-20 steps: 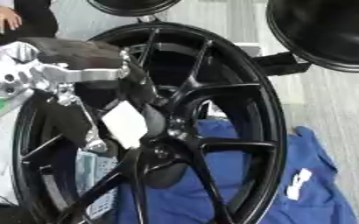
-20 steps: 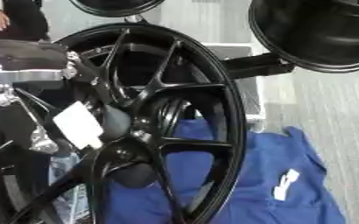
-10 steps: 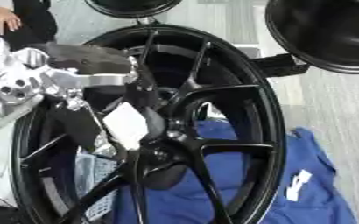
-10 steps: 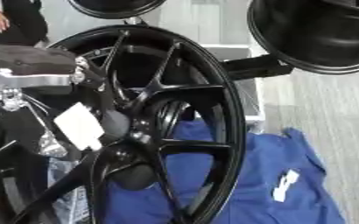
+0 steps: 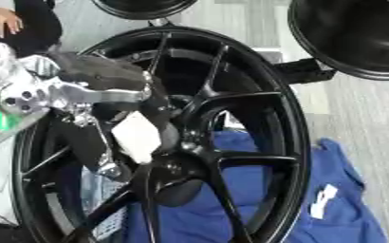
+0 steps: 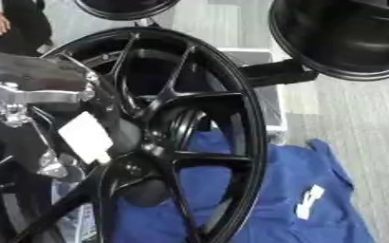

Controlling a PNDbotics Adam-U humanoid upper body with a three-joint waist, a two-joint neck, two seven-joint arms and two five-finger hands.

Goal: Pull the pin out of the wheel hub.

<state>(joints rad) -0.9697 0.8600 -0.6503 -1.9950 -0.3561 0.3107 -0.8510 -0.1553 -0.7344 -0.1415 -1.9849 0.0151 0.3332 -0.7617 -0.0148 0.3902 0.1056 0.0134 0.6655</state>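
Since a second ago my left hand has barely moved over the wheel, its dark padded top still reaching almost to the hub; the wheel and cloth look unmoved.

Left eye view: left hand comes in from the left edge, silver bracket and joints over the wheel's left spokes, black fingers hanging down in front of the spokes. Fingers look curled near the hub, but what they touch is hidden, so I cannot tell the grip. White rectangular tag sits tilted just left of the hub, right beside my hand; whether it hangs on the pin I cannot tell, and the pin itself I cannot make out. Wheel is black, multi-spoke, standing askew and filling most of the view. Blue cloth lies under and right of the wheel with a small white mark on it. Second black wheel at upper right, well apart. Grey floor on the right.

Right eye view: same layout shifted left. My left hand is cut by the left edge, the grey top, silver bracket and fingers showing. White tag is clear against the spokes, just upper left of the hub. Blue cloth spreads lower right. Right hand shows in neither view.
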